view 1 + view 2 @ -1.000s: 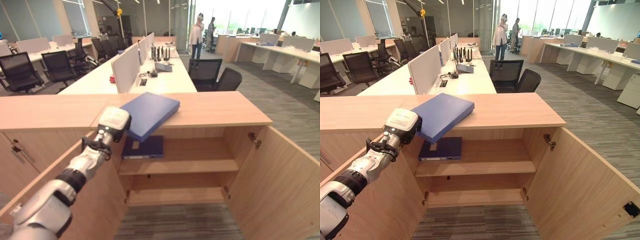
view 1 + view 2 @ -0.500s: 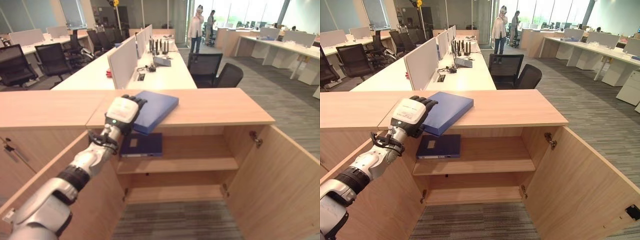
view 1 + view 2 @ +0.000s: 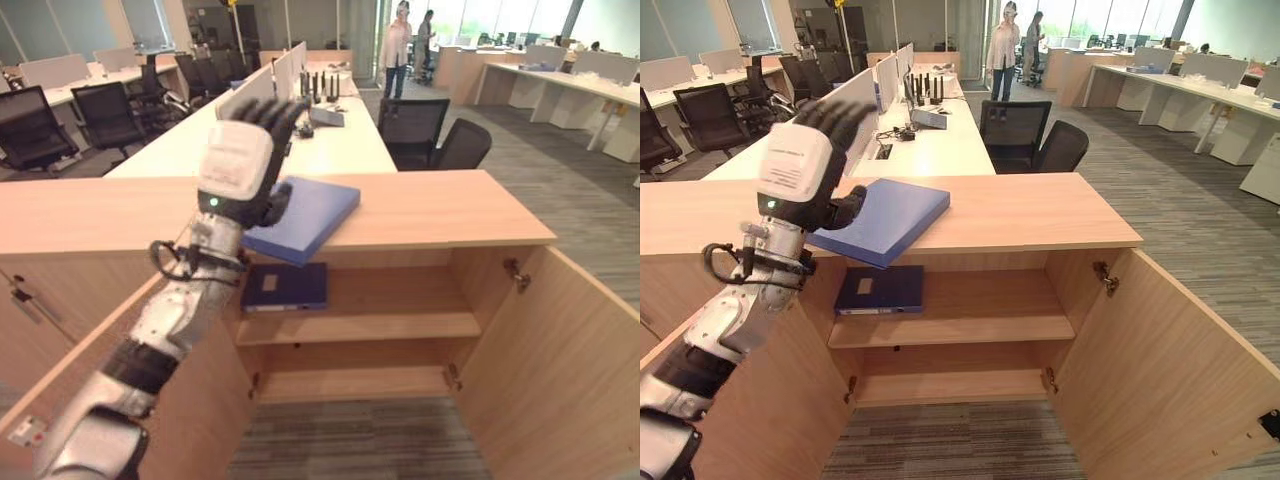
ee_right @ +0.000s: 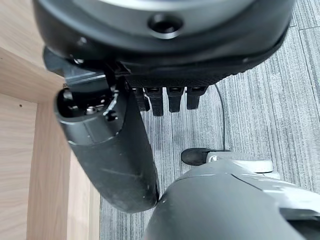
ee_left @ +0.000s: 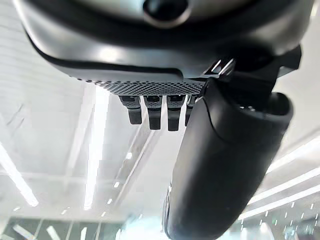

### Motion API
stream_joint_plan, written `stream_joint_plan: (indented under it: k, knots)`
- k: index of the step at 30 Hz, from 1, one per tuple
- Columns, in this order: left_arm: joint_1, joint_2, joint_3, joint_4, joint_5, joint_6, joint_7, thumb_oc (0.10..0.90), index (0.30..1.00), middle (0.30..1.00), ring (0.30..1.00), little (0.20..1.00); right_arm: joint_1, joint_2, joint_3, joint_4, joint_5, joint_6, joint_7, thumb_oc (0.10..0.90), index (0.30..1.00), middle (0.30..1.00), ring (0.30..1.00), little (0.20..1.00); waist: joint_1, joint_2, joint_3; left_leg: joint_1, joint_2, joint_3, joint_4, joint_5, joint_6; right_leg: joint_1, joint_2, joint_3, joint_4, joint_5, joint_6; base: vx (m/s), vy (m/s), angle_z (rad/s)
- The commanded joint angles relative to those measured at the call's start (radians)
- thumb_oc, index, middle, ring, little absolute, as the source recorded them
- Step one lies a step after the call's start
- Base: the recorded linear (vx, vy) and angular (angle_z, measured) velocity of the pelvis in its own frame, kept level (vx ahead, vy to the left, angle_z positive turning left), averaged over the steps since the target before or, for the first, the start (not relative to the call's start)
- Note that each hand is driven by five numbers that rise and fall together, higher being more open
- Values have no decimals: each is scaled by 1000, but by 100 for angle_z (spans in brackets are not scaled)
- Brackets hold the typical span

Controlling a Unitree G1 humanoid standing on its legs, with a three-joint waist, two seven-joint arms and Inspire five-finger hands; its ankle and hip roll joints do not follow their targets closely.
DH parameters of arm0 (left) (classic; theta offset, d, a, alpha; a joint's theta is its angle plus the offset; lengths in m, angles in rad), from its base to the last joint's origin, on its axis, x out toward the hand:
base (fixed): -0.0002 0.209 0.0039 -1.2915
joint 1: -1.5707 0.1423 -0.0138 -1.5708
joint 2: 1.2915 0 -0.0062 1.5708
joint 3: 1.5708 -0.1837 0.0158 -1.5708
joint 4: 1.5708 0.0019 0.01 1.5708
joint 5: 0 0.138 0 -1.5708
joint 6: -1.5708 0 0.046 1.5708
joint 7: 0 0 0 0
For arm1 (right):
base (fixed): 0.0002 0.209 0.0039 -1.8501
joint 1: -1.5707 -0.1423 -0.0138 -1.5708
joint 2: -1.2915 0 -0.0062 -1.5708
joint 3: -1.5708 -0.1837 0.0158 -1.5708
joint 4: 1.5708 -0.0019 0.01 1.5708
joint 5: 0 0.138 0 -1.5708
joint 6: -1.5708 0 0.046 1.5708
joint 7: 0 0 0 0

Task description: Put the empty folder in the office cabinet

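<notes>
— What does the raised left robot hand (image 3: 238,165) cover?

— The left corner of the flat blue folder (image 3: 302,218) lying on the light wooden counter (image 3: 440,210) — whether the thumb touches the cover can't be told.

— And inside the wooden cabinet (image 3: 360,335)?

— The dark blue binder (image 3: 286,288) on the upper shelf has its left end clear of the forearm; its pale label is too small to read.

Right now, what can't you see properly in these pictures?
- Left corner of the blue folder on the cabinet top: behind the raised left hand in both eye views.
- Whether the folder is empty: it lies closed.
- Label on the darker folder on the shelf: too small.
- Cabinet's bottom shelf: shadowed.
</notes>
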Motion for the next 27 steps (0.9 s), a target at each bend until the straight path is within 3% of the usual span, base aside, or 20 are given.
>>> stream_joint_plan:
  k: [1,7,13,16,19,22,23,24,27]
  knots:
    - [-132,-1,158,-1,-66,-5,92,800,900,900,900,900,-33,33,33,109,-17,3,0,800,900,900,900,900,19,-7,-35,-24,-34,-85,-1,-71,5,54,-54,-73,8,-67,69,8,35,0]
    - [92,-60,362,-169,-135,-51,141,800,900,900,900,900,-24,42,-2,119,-33,8,0,800,900,900,900,900,58,-2,-20,-31,-53,-105,-1,-72,14,51,-69,-86,8,-57,74,5,66,3]
    - [178,-80,397,-212,-168,-88,147,800,900,900,900,900,-25,32,-20,114,-43,10,0,800,900,900,900,900,79,3,-6,-48,-82,-122,-1,-67,30,45,-102,-101,11,-41,92,-10,76,10]
    - [228,-87,382,-222,-190,-106,127,800,900,900,900,900,-26,21,-44,109,-43,12,0,800,900,900,900,900,101,12,13,-42,-108,-134,-1,-81,51,17,-164,-129,129,-47,112,24,167,25]
    - [272,-84,381,-241,-216,-122,95,800,900,900,900,900,-19,6,-64,93,-40,12,4,800,900,900,900,900,118,24,39,-27,-126,-141,-1,-83,73,-62,-263,-157,340,78,108,27,177,28]
    - [297,-82,387,-256,-229,-131,74,800,900,900,900,900,-14,9,-69,75,-26,0,1,800,900,900,900,900,138,37,50,-19,-110,-119,-1,-93,75,-102,-327,-284,424,77,81,70,122,-24]
    - [305,-82,387,-263,-231,-137,67,800,900,900,900,900,-11,11,-65,72,-25,-2,2,800,900,900,900,900,134,35,52,-10,-108,-124,-1,-105,71,-104,-320,-303,425,51,81,201,11,-69]
    - [312,-87,373,-266,-238,-146,68,800,900,900,900,900,-19,13,-52,60,-21,-9,3,800,900,900,900,900,120,29,72,10,-108,-141,-1,-111,67,-168,-244,-317,370,4,68,201,-55,-57]
    - [310,-96,346,-264,-241,-149,92,800,900,900,900,900,-48,22,-23,51,12,-19,-6,800,900,900,900,900,85,10,121,65,-124,-197,-1,-133,60,-276,-98,-332,164,63,85,230,-71,-14]
